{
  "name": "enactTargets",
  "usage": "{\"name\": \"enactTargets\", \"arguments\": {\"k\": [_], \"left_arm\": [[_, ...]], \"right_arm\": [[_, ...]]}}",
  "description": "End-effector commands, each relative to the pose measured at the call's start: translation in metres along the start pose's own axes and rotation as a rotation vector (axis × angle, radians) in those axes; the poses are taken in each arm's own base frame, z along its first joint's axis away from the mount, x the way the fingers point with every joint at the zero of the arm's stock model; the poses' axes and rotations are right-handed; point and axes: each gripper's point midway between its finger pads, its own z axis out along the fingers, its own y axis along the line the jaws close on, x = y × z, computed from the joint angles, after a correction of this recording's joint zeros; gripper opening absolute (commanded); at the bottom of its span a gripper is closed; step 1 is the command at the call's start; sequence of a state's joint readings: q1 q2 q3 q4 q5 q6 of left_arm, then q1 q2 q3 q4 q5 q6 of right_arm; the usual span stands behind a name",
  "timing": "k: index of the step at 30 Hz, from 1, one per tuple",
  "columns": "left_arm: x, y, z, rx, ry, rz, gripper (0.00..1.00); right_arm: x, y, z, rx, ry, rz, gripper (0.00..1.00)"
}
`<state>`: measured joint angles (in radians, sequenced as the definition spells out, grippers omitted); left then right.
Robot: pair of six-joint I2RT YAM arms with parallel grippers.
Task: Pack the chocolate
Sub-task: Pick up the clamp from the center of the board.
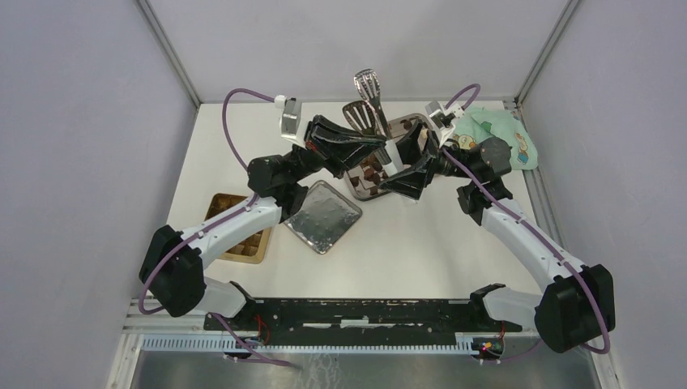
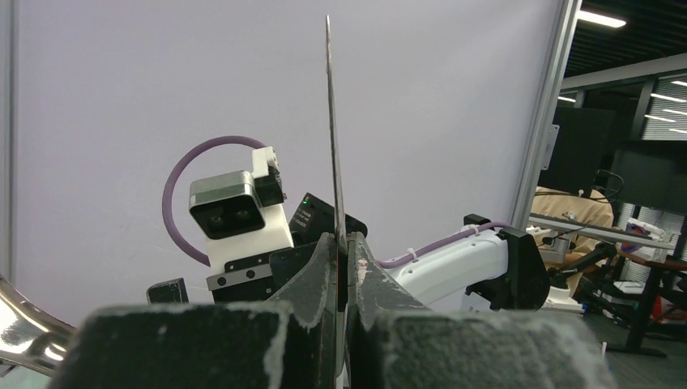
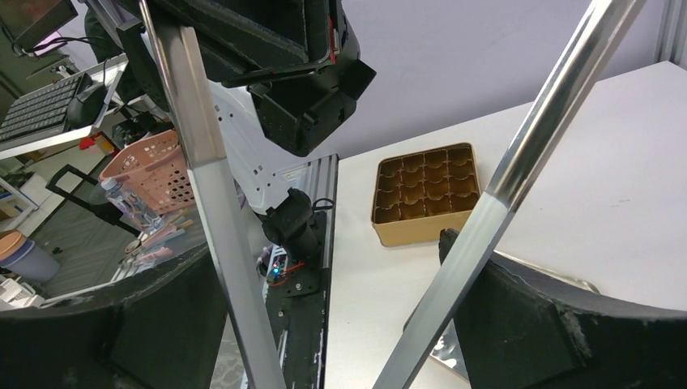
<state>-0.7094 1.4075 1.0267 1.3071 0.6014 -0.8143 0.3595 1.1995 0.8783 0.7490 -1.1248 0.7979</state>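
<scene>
The silver tongs [image 1: 369, 97] stand upright over a metal tray [image 1: 405, 126] at the back centre, where small dark and light chocolate [image 1: 371, 172] pieces lie. My left gripper [image 1: 374, 147] is shut on one thin arm of the tongs [image 2: 332, 121], seen edge-on between its pads [image 2: 344, 251]. My right gripper [image 1: 405, 166] stands wide open around the tongs. Both silver arms [image 3: 202, 162] pass between its fingers [image 3: 340, 324], each close to a finger. The gold gridded tin [image 3: 425, 194] sits empty at the table's left [image 1: 243, 243], partly under my left arm.
A square silver lid [image 1: 324, 215] lies between the tin and the tray. A green cloth [image 1: 502, 134] is bunched at the back right corner. The two arms meet above the tray. White walls close in the table's left, back and right sides.
</scene>
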Motion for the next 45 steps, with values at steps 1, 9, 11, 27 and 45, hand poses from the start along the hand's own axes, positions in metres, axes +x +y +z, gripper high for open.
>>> {"name": "enactTargets", "arguments": {"k": [1,9,11,27,45], "left_arm": [[-0.004,-0.005,0.003,0.011,-0.041,-0.038,0.02],[0.004,-0.002,0.004,-0.048,0.007,-0.026,0.02],[0.003,-0.004,0.004,-0.056,0.012,-0.024,0.02],[0.007,-0.025,0.005,-0.041,0.038,-0.01,0.02],[0.031,-0.046,0.016,-0.034,0.094,-0.004,0.02]], "right_arm": [[-0.012,0.02,0.001,-0.059,-0.011,-0.081,0.98],[-0.005,0.018,-0.003,-0.013,0.011,-0.063,0.98],[-0.006,0.02,-0.003,-0.016,0.009,-0.066,0.98],[-0.005,0.028,-0.009,0.008,0.035,-0.143,0.98],[-0.001,0.046,-0.019,0.045,0.001,-0.144,0.98]]}}
